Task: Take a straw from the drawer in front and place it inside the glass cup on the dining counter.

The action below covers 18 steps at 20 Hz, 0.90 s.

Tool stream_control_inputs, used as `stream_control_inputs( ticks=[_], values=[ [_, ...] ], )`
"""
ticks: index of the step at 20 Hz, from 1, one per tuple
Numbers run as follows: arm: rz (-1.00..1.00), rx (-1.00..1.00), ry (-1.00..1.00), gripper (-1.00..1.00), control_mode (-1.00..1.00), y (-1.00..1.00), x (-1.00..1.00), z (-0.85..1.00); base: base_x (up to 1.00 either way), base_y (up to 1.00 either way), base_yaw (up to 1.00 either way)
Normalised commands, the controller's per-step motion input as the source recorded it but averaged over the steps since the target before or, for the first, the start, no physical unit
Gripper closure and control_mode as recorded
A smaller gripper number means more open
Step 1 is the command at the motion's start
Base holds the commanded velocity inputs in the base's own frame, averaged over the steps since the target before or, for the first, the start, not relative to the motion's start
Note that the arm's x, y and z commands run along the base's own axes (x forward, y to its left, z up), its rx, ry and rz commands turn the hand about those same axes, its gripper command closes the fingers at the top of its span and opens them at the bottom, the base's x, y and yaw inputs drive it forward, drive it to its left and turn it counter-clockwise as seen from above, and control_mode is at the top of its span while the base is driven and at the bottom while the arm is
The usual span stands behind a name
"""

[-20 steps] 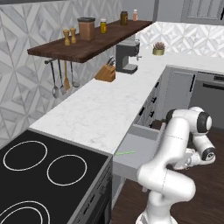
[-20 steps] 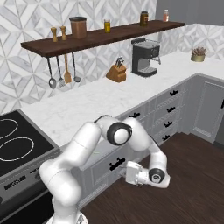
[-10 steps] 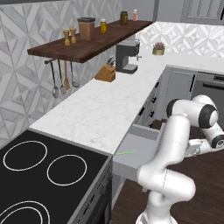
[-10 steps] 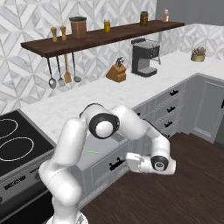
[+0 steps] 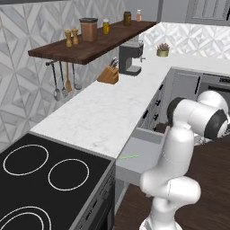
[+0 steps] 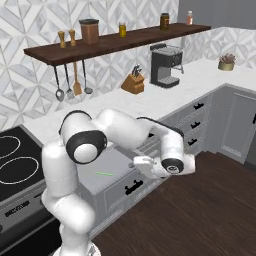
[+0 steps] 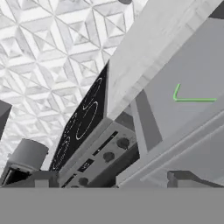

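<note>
The drawer (image 6: 111,159) stands pulled out under the white worktop, with a dark handle (image 6: 134,186) on its front. On its plain grey floor lies the thin light-green straw (image 6: 104,174) with its bent end. The straw (image 5: 128,157) rests near the stove-side wall of the drawer (image 5: 144,152). My gripper (image 6: 136,162) hovers open at the drawer's front edge, just right of the straw, holding nothing. In the hand view the straw (image 7: 192,99) lies ahead on the drawer floor (image 7: 183,118), above and apart from my wide-spread fingertips (image 7: 43,178). The glass cup and the dining counter are out of view.
A black stove (image 5: 40,179) adjoins the drawer on the left. The white worktop (image 5: 103,112) carries a knife block (image 5: 108,76) and a coffee machine (image 5: 130,58) under a wooden shelf. Narrower drawers (image 6: 195,125) run along to the right. Open wooden floor (image 6: 200,215) lies in front.
The arm has swung and lifted the hand from low beside the cabinet up to the drawer's front edge. The gripper stayed open. The straw has not moved.
</note>
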Motion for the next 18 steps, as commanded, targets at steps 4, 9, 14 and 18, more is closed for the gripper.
stream_control_inputs(
  ticks=[4, 9, 14, 18],
  values=[
    [0.00, -0.30, 0.01, -1.00, -1.00, 0.62, 0.23, 0.55, 0.00, 0.00, 0.00],
    [-0.02, -0.33, 0.08, -1.00, -1.00, 0.67, 0.36, 0.44, 0.00, 0.00, 0.00],
    [-0.02, -0.27, 0.24, -1.00, -1.00, 0.51, 0.47, 0.04, 0.00, 0.00, 0.00],
    [0.00, -0.22, 0.19, -1.00, -1.00, 0.22, 0.49, -0.23, 0.00, 0.00, 0.00]
  ],
)
